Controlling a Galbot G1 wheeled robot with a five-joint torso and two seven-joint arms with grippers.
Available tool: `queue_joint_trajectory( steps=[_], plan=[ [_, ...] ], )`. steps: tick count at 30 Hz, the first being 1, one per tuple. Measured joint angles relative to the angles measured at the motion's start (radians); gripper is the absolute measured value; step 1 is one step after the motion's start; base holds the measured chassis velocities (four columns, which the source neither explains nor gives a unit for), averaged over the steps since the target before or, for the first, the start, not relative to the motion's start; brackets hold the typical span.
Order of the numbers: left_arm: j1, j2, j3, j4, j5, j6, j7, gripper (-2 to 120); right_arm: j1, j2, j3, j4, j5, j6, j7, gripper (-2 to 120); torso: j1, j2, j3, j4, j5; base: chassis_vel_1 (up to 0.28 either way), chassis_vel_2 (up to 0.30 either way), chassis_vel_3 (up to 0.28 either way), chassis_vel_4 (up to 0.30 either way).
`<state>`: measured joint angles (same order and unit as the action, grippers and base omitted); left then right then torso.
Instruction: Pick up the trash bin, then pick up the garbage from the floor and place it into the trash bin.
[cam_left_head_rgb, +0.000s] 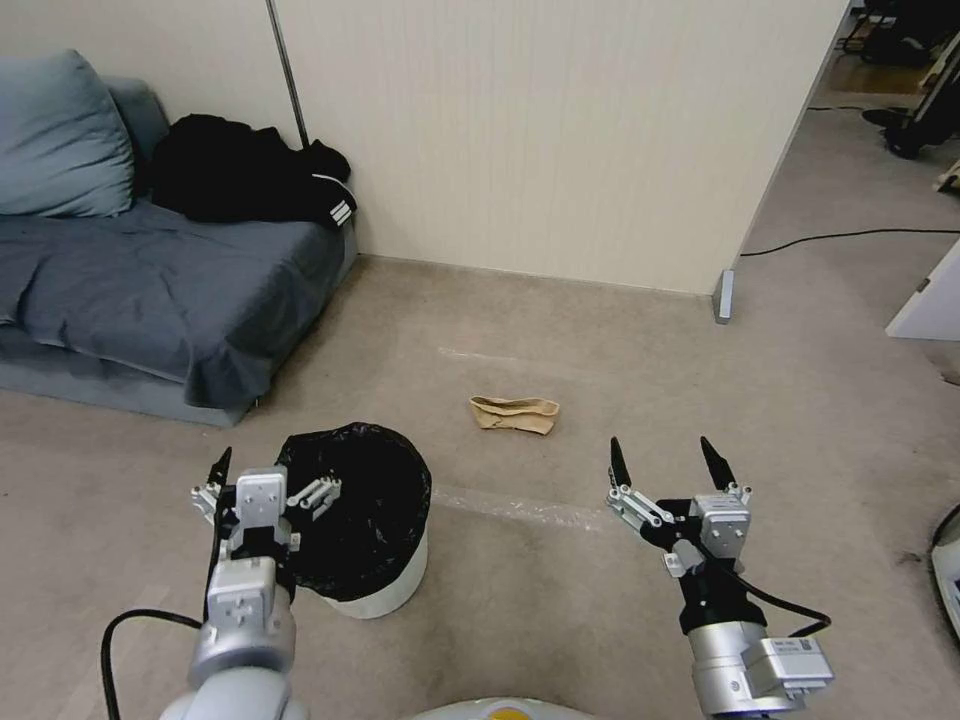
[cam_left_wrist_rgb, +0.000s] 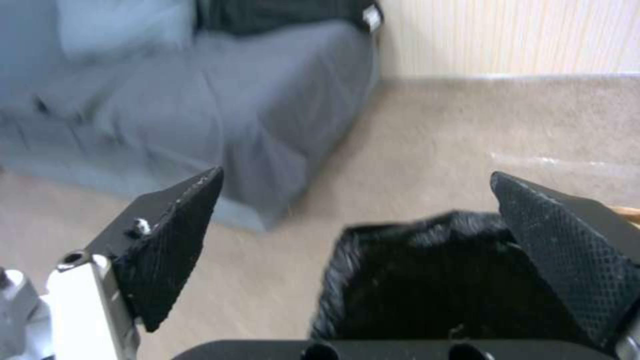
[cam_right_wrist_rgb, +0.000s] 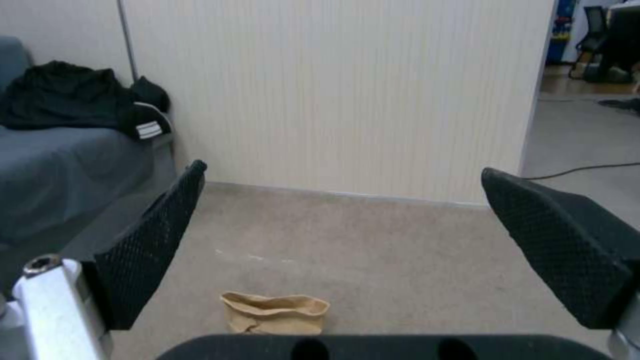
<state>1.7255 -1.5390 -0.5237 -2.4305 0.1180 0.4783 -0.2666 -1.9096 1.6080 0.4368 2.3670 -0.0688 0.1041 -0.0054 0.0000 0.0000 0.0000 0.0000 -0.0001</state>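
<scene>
Carpet floor (cam_left_head_rgb: 600, 620) lies all around us, with a grey sofa (cam_left_head_rgb: 160, 290) off to our left by the wall.

We see the trash bin (cam_left_head_rgb: 385, 585) standing on the floor near our left side. It is a small round white bucket with a black bag (cam_left_head_rgb: 375, 490) folded over its rim. We think it is light and a bit bendy, and the bag looks thin and slippery. So we would pinch the rim itself, plastic and bag together, not the loose bag alone.

Our left gripper (cam_left_head_rgb: 270, 480) hangs at the bin's rim with its fingers spread wide. One finger (cam_left_head_rgb: 318, 492) sits over the black opening and the other (cam_left_head_rgb: 218, 470) is outside, so the rim is between them. Nothing is held.

Our right gripper (cam_left_head_rgb: 665, 462) waits above the floor on our right, fingers wide open and holding nothing.

Smallest is the brown paper bag (cam_left_head_rgb: 514, 414), lying flat on the floor ahead, between the bin and the right gripper and a bit farther off. We think it is very light, soft and crushes easily. A pinch across its crumpled middle should work.
</scene>
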Motion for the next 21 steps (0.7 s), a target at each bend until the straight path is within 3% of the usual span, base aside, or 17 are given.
queue_joint_trajectory(
  steps=[5, 9, 21],
  plan=[
    [-0.087, 0.023, -0.027, 0.06, -0.138, 0.107, -0.026, 97, 0.002, 0.0, 0.014, 0.003, -0.005, 0.001, -0.014, 100, 0.0, 0.0, 0.0, 0.0, 0.0, 0.0, 0.0, 0.0, 0.0],
    [-0.13, 0.031, -0.035, 0.117, -0.176, 0.138, -0.035, 98, 0.012, 0.0, 0.028, 0.0, -0.003, 0.001, -0.019, 100, 0.0, 0.0, 0.0, -0.0002, 0.0, 0.0, 0.0, 0.0, 0.0],
    [-0.192, 0.019, -0.062, 0.291, -0.205, 0.159, -0.056, 97, 0.026, 0.0, 0.031, -0.033, 0.017, -0.004, -0.017, 100, 0.0, 0.0, 0.0, 0.0001, 0.0001, 0.0, 0.0, 0.0, 0.0]
  ],
)
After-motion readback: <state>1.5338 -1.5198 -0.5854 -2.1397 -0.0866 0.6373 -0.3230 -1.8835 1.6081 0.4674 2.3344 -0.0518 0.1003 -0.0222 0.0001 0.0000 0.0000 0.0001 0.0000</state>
